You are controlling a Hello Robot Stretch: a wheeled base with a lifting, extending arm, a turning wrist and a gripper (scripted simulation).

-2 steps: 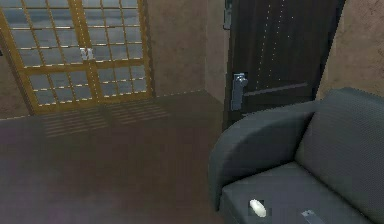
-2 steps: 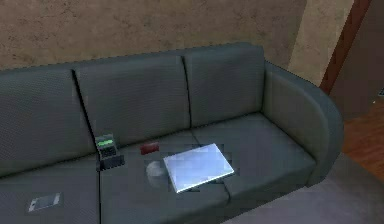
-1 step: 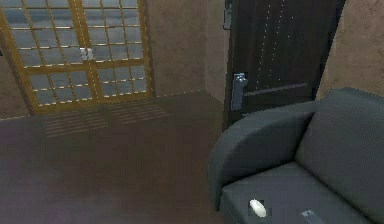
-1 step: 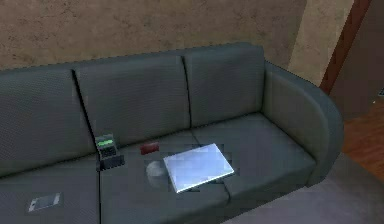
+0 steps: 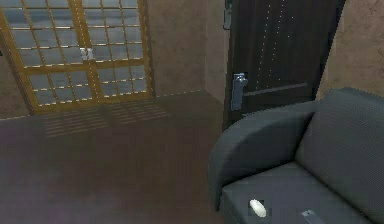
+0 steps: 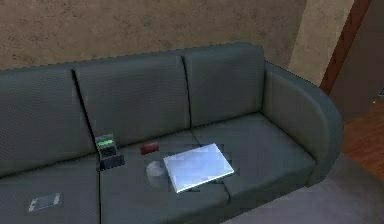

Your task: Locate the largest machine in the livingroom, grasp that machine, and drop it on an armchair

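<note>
Laptop point(image 6: 200, 165), a flat pale slab, lies on the seat of the grey sofa point(image 6: 130, 90), right of its middle. I cannot tell the state of my fingers. Just left of the laptop sits a pale round blob point(image 6: 155, 170), a small red thing point(image 6: 150, 148) behind it, then a dark box with a green top point(image 6: 108, 152). A flat grey thing point(image 6: 45, 203) lies on the left cushion. Ahead, a dark door point(image 5: 280, 50) stands behind a grey seat point(image 5: 290, 140); yellow-framed glass doors point(image 5: 85, 55) are at the forward view's left.
</note>
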